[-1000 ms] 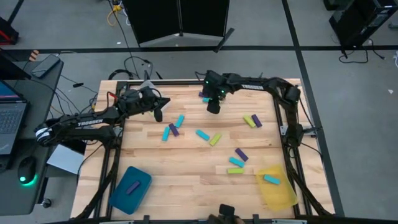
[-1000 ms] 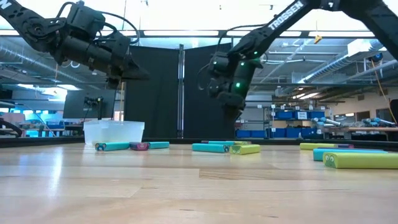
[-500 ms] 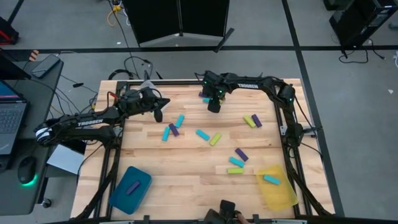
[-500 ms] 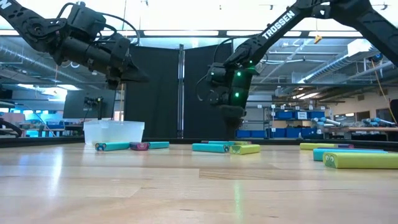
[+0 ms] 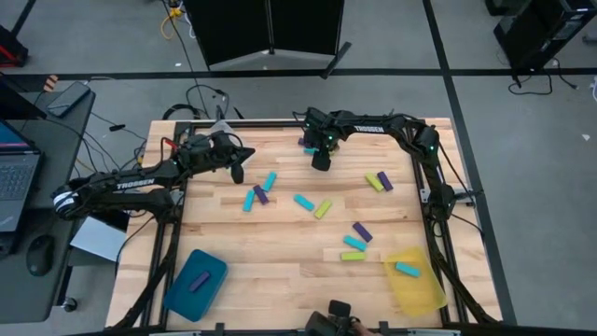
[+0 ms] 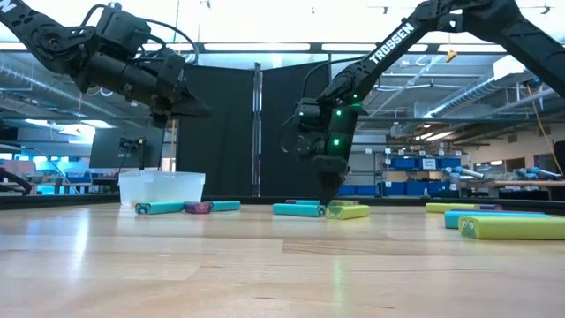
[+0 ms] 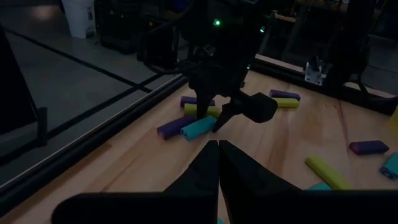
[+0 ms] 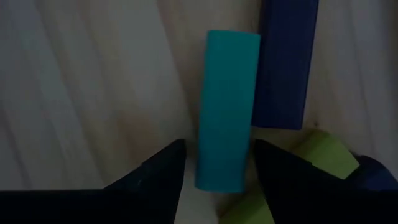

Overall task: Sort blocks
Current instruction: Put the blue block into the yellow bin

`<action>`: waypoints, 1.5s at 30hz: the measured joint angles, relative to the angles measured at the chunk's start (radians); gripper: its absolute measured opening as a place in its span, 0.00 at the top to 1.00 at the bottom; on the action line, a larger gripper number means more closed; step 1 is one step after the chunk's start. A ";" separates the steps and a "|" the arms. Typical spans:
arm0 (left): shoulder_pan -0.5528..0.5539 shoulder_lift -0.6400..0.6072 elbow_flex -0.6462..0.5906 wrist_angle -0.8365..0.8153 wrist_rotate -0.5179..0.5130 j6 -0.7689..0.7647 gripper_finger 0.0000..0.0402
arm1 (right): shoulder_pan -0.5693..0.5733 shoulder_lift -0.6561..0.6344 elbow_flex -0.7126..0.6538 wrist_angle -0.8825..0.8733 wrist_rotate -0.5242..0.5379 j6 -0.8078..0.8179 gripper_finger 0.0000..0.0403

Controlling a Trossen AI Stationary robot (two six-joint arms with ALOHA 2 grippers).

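Right tool [image 5: 319,161] over blocks [image 5: 307,145] at table's [image 5: 280,280] far edge, left tool [image 5: 237,173] nearby

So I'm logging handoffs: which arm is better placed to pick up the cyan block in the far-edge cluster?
The right. Its pincer is open, straddling the cyan block, down at the table. The left pincer is shut and held above the table, off to the side.

high: even, bright | low: backlit by ceiling strips | wrists: dim
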 joint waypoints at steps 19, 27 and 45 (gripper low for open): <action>0.000 0.000 0.000 0.000 0.000 0.002 0.95 | 0.030 -0.118 -0.003 -0.159 -0.089 0.024 0.72; 0.000 0.000 0.000 0.008 -0.012 0.035 0.95 | 0.181 -0.303 -0.003 -0.375 -0.110 0.253 0.72; 0.000 0.000 0.000 0.031 -0.014 0.053 0.95 | 0.683 -0.577 -0.022 -0.728 -0.035 1.001 0.72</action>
